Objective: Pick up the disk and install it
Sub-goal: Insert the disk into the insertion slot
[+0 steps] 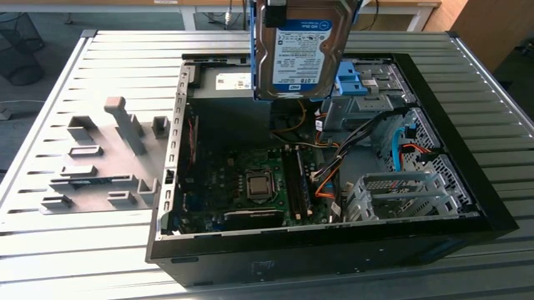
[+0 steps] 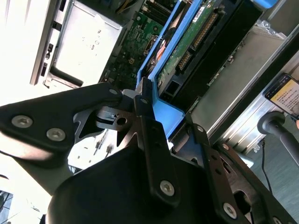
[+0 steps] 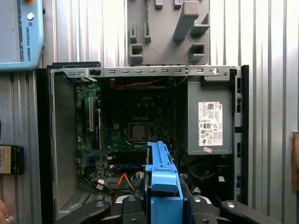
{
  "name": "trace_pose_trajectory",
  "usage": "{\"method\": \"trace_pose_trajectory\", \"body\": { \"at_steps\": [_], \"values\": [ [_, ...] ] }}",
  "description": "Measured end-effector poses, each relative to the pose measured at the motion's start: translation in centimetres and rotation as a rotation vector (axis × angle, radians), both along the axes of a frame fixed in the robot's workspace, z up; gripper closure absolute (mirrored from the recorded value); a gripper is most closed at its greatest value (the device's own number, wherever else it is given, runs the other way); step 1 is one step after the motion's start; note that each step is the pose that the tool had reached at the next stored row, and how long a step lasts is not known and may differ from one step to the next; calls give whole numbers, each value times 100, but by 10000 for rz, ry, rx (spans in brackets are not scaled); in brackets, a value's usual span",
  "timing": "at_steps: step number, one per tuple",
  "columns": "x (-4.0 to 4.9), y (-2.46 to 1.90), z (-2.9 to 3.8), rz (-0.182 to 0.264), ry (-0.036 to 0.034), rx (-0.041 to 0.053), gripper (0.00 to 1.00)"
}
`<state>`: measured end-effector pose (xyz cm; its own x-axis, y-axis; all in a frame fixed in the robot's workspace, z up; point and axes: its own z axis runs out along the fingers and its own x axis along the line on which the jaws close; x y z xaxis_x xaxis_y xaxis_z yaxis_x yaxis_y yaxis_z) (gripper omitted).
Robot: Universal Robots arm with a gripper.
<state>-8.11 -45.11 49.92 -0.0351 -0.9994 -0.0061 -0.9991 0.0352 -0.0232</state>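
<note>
My fingers [image 2: 152, 140] grip the disk [image 1: 301, 53] over the open computer case [image 1: 467, 187].
They are closed narrowly on the disk's blue carrier. The disk hangs upright with its label showing, above the case's twelve o'clock end in the exterior view. The case lies on a ribbed metal counter [image 1: 84, 250], with a grey fixture plate [image 1: 100, 156] at its nine o'clock and a wire bin [image 1: 21, 47] beyond at ten.
</note>
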Motion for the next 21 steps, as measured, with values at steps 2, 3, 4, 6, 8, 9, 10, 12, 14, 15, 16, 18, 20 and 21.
{"method": "trace_pose_trajectory", "body": {
  "at_steps": [2,3,4,6,8,9,10,12,14,15,16,18,20,21],
  "values": [
    [48,-5,-2,-1,0,0,64],
    [71,-10,-3,0,0,0,64],
    [86,-18,-3,0,1,-1,64],
    [98,-47,-6,0,0,-1,64],
    [98,-102,-9,-1,0,0,64],
    [98,-136,-11,-1,0,0,64],
    [98,-169,-14,-1,0,0,64],
    [98,-238,-22,-1,0,0,64],
    [98,-311,-31,0,0,1,64],
    [98,-348,-34,-1,0,-1,64],
    [98,-390,-38,0,0,0,64],
    [98,-469,-44,-1,1,-1,64],
    [98,-550,-51,-1,0,0,64],
    [98,-589,-54,-1,0,1,64]
  ]
}}
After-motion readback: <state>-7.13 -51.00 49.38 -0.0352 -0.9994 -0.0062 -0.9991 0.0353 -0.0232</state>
